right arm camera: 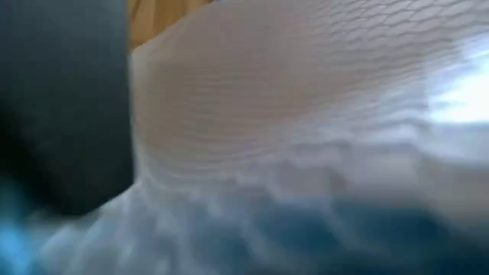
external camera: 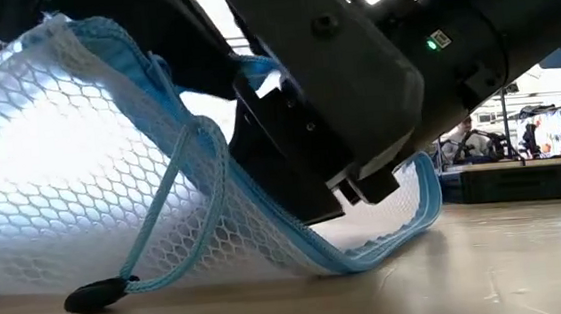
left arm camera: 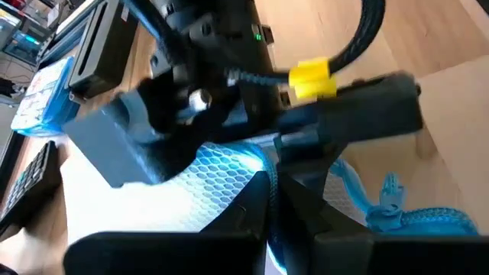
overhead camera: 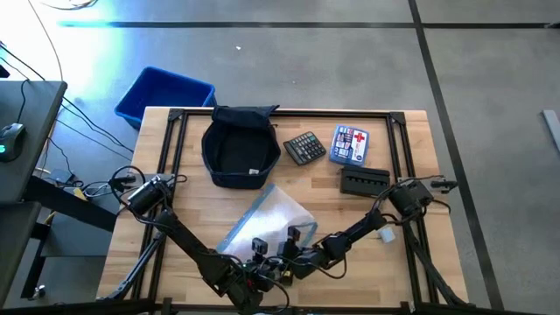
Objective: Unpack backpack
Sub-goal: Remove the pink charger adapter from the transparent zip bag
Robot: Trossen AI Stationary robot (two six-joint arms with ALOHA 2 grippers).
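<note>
The dark navy backpack [overhead camera: 238, 149] sits open-topped on its base at the table's far middle; no gripper touches it. A clear mesh pouch [overhead camera: 267, 217] with blue trim lies nearer, its near end raised. Its lower edge [external camera: 269, 266] and its black-tipped zip cord [external camera: 96, 295] are on the wood. My left gripper [overhead camera: 259, 248] [left arm camera: 273, 191] is at the pouch's near edge, shut on the trim. My right gripper [overhead camera: 296, 238] [external camera: 363, 186] is close beside it against the same end. The right wrist view is filled with blurred mesh. My left gripper pinches the pouch's blue-trimmed near edge [left arm camera: 260, 172] between its two fingers, slanting down from the table's near side. That end of the pouch is held up off the wood while the far part lies on the table.
A calculator [overhead camera: 304, 147], a blue first-aid box [overhead camera: 350, 144] and a flat black case [overhead camera: 363, 181] lie right of the backpack. A bright blue bin [overhead camera: 166, 92] stands on the floor beyond the table's far left corner. Bare wood [overhead camera: 188, 219] lies left of the pouch.
</note>
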